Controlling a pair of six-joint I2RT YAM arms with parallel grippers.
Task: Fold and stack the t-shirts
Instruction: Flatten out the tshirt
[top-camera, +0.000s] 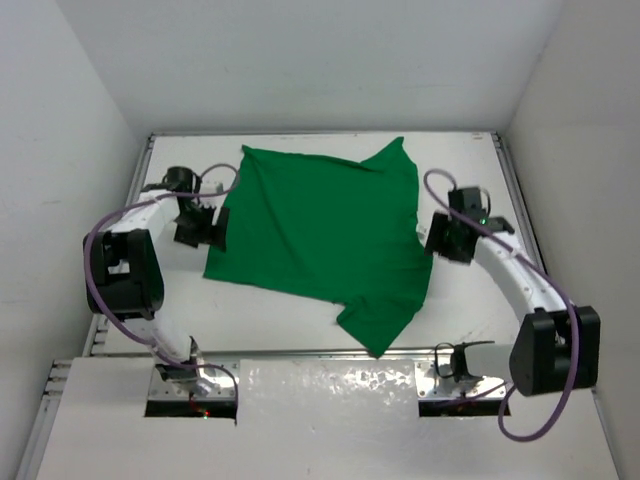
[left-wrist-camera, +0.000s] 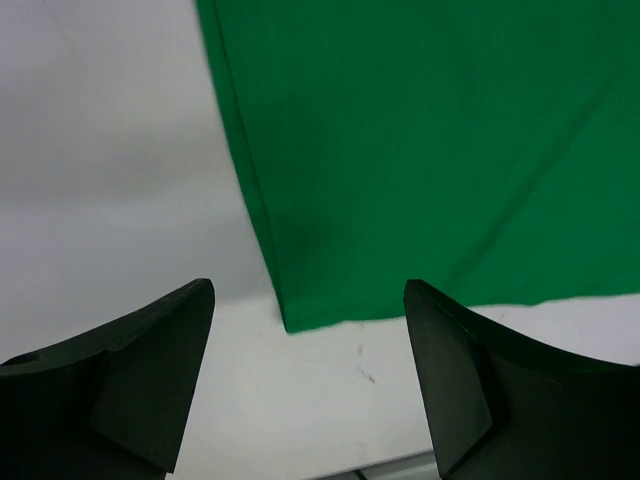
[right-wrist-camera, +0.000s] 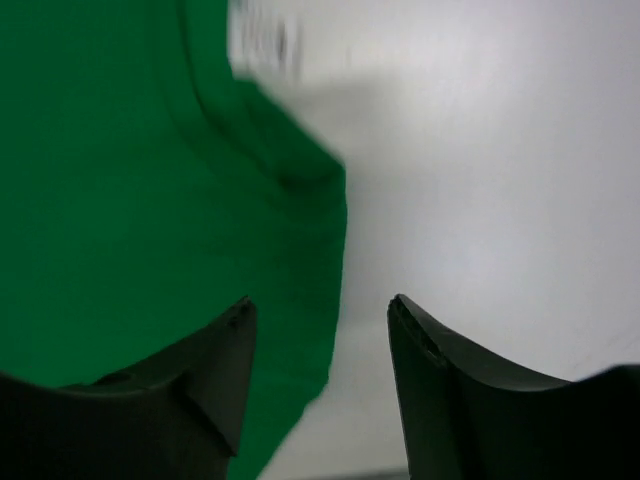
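**White table, one green shirt, both my grippers open**

White table (top-camera: 470, 170) ran from my two bases at the near edge out to white walls on three sides. Nearest me, one sleeve (top-camera: 377, 322) of the t-shirt (top-camera: 320, 230) pointed back toward my bases, close to the near edge. The rest of the shirt lay spread flat across the middle of the table, turned at a slant, with its far edge close to the back wall.

My left gripper (top-camera: 203, 226) sat at the shirt's left edge, its fingers wide apart and holding nothing. Through the left wrist camera, a corner of the cloth lay on the table just ahead of the gap between those fingers, with bare table to the left.

My right gripper (top-camera: 448, 238) sat at the shirt's right edge, only partly open and holding nothing. Through the right wrist camera, one finger (right-wrist-camera: 190, 390) hung over green cloth and the other over bare table, with the shirt's edge running between them. I could not tell whether either gripper touched the cloth.
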